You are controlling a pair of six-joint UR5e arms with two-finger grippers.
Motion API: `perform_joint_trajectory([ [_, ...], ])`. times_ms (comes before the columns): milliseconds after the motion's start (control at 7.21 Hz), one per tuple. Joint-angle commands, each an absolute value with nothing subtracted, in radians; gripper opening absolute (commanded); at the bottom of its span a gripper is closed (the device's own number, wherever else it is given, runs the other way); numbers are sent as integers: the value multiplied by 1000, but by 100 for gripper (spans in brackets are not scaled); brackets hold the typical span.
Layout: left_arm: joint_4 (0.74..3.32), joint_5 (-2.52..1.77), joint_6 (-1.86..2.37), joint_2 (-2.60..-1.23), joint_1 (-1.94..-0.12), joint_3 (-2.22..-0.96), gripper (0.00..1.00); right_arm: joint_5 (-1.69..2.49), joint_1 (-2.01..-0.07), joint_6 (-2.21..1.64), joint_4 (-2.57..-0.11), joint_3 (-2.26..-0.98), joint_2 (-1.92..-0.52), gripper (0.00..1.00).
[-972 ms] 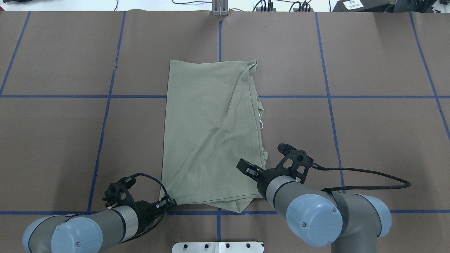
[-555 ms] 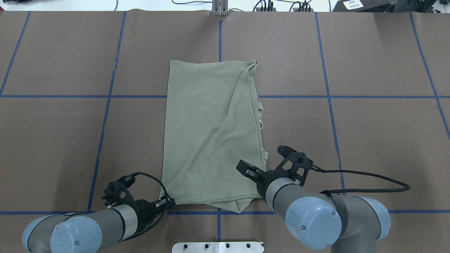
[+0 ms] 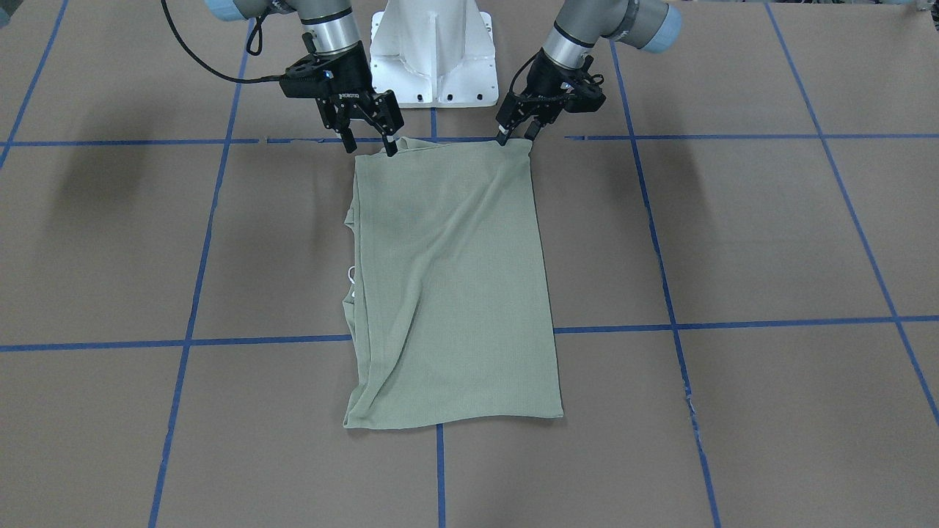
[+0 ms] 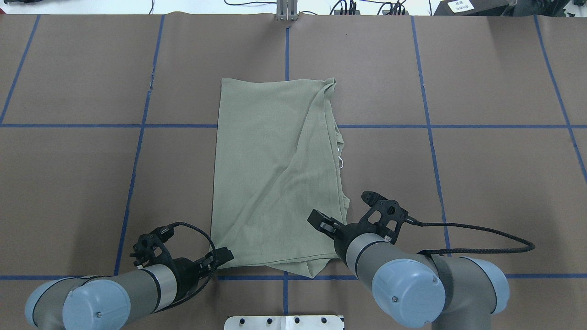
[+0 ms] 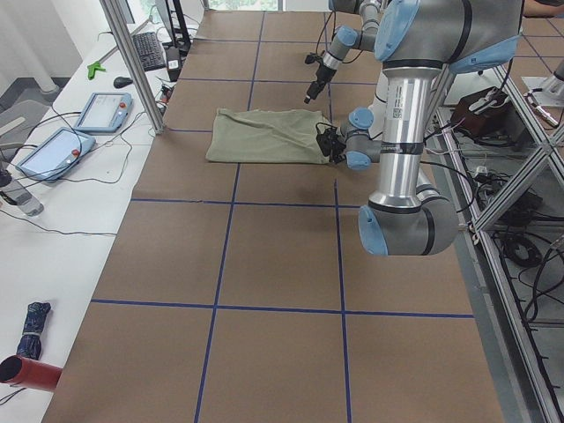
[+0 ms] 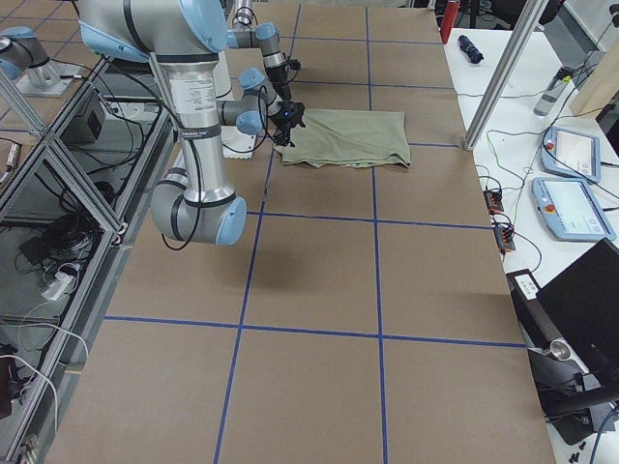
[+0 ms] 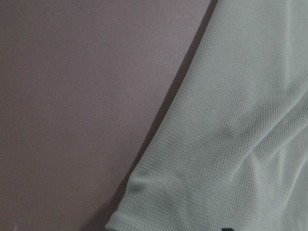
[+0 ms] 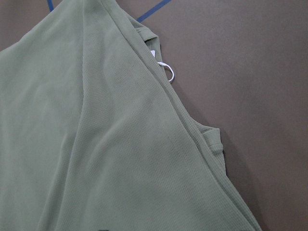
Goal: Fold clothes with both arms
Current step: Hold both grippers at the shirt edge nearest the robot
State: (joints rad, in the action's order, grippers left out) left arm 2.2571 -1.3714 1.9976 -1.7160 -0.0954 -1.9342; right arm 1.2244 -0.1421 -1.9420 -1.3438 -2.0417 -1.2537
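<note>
The sage-green shirt [image 4: 275, 174] lies folded lengthwise into a long rectangle on the brown table, and it also shows in the front view [image 3: 447, 279]. A white hang-tag loop [image 4: 340, 160] sticks out at its right edge and shows in the right wrist view [image 8: 166, 70]. My left gripper [image 3: 515, 136] is at the shirt's near-left corner, with its fingers wide apart. My right gripper [image 3: 370, 145] is open just above the near-right corner. In the overhead view the wrist hides it. The left wrist view shows the shirt's edge [image 7: 231, 120].
The white base pedestal [image 3: 433, 51] stands just behind both grippers. Blue tape lines [image 4: 429, 126] divide the brown table cover. A metal post [image 5: 132, 66], control tablets [image 5: 101, 110] and cables are on the white bench past the shirt's far end.
My left gripper has opened wider at the shirt's near-left corner. The right arm has stayed in place. The shirt has not moved.
</note>
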Motion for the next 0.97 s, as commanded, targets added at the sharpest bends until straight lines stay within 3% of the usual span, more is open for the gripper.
perform_joint_trajectory([
  [0,2256,-1373,1996,-1717,-97,-1931,84,1224,-141,-1942,-1344,-2042,-1255,93],
  [833,2253,-1374,1968,-1715,-98,-1925,83,1224,-140,-1942,-1344,-2042,-1255,93],
])
